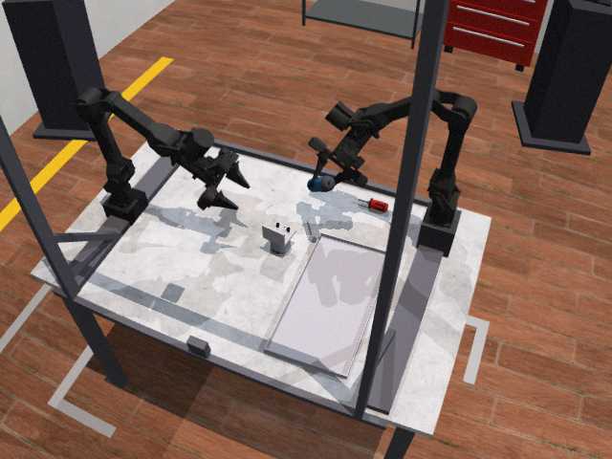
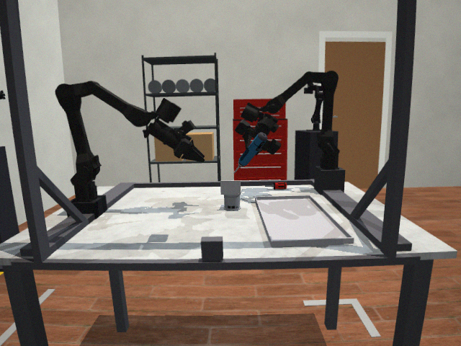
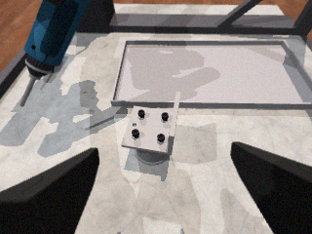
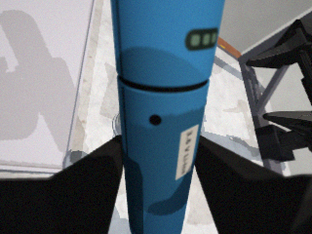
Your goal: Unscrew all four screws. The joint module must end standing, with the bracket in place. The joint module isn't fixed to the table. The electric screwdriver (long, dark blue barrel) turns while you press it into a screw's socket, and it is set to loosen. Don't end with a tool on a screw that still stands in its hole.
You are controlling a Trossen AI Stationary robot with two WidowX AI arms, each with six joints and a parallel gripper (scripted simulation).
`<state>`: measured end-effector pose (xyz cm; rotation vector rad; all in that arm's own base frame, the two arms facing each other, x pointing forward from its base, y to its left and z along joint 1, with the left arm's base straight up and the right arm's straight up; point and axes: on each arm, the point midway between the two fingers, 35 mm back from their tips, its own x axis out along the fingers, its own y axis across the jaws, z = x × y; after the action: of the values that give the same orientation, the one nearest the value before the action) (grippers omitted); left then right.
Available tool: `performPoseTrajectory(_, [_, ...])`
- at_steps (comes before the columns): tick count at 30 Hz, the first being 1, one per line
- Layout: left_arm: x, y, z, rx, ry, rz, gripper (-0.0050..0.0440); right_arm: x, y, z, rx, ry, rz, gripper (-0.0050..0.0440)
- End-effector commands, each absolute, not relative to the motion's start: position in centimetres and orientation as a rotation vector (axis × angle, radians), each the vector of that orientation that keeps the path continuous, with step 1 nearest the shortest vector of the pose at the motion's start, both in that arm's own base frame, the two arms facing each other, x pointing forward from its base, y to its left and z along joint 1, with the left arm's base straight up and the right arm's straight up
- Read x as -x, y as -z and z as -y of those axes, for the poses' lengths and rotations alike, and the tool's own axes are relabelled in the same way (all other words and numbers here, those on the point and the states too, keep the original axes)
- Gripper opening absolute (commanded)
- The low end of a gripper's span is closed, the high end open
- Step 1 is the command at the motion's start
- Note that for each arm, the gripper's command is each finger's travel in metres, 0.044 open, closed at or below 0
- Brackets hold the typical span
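Blue-barrelled, the electric screwdriver (image 1: 321, 184) (image 2: 251, 151) (image 3: 54, 34) (image 4: 161, 107) is pinched by the right gripper (image 1: 326, 182) (image 2: 256, 145) (image 4: 158, 141), tilted above the table (image 1: 148, 267) (image 2: 122, 223) toward its far edge, its bit well apart from the screws. The left gripper (image 1: 242, 197) (image 2: 204, 160) (image 3: 165, 151) (image 4: 254, 87) is held with its fingers spread and nothing between them. The joint module (image 1: 280, 247) (image 2: 231, 202) (image 3: 152, 156) is seen upright, inward from all table edges, with the bracket (image 1: 274, 235) (image 2: 230, 187) (image 3: 148, 128) on top; four black screws (image 3: 141, 113) stand raised in their holes there. A tray (image 1: 294, 293) (image 2: 312, 241) (image 3: 214, 105) is placed between the module and the right arm's edge, extending toward the near edge. A red screwdriver (image 1: 378, 205) (image 2: 280, 185) is laid near the far corner on the right arm's side
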<state>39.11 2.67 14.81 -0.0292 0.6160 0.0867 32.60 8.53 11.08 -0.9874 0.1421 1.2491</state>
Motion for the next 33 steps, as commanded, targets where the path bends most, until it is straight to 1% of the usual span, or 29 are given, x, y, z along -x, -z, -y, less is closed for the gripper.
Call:
performPoseTrajectory(1, [-39.3, -16.1, -2.8, 0.028, -0.091, -0.585, 0.04, -32.6, -11.7, -7.9, 1.123, -1.316, -0.097, 0.016])
performPoseTrajectory(8, [-39.5, -15.2, -2.9, 0.025, -0.119, -0.585, 0.04, -31.4, -10.4, -7.0, 1.271, -1.409, -0.088, 0.016])
performPoseTrajectory(20, [-41.7, -15.7, -4.2, 0.018, -0.348, -0.379, 0.04, -27.0, -6.0, -4.7, 1.735, -1.682, -0.046, 0.016])
performPoseTrajectory(22, [-41.9, -15.8, -4.3, 0.024, -0.386, -0.341, 0.04, -26.3, -5.2, -4.3, 1.82, -1.725, -0.038, 0.016])
performPoseTrajectory(24, [-41.9, -15.8, -4.3, 0.024, -0.386, -0.341, 0.04, -26.3, -5.2, -4.3, 1.82, -1.725, -0.038, 0.016])
performPoseTrajectory(29, [-42.0, -16.1, -4.7, 0.046, -0.477, -0.25, 0.04, -24.4, -3.1, -3.3, 2.029, -1.83, -0.018, 0.016])
performPoseTrajectory(33, [-42.0, -16.3, -4.8, 0.058, -0.515, -0.211, 0.04, -23.1, -1.6, -2.6, 2.178, -1.9, -0.003, 0.016])
